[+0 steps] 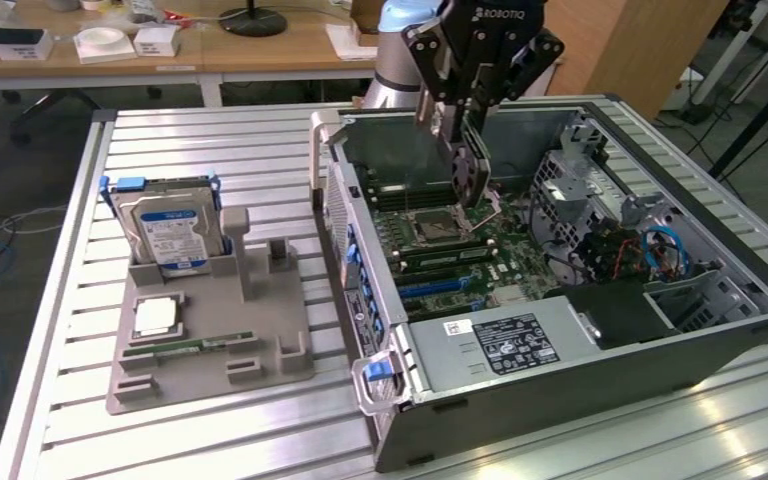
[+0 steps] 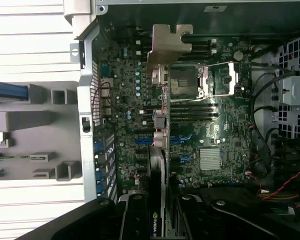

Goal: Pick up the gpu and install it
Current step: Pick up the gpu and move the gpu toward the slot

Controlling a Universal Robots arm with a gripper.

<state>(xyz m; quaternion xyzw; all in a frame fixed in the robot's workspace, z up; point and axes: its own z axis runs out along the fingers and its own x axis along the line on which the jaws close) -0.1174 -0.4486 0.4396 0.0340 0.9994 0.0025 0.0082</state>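
Gripper [image 1: 468, 118] clenching the gpu [image 1: 472, 172], holding it upright above the open computer case [image 1: 598, 375].

The thin card is hanging edge-down over the green motherboard [image 1: 491, 255], near the CPU socket [image 1: 435, 228]; whether it is touching a slot is hard to tell. In the wrist view it is showing almost edge-on, its black face barely readable and its pale metal bracket [image 2: 167, 42] lying at the end away from the fingers. In the exterior view the arm is running off the top edge. On the ribbed aluminium table [image 1: 224, 130], a grey moulded holder [image 1: 257, 330] is propping up a blue-labelled hard drive [image 1: 171, 235].
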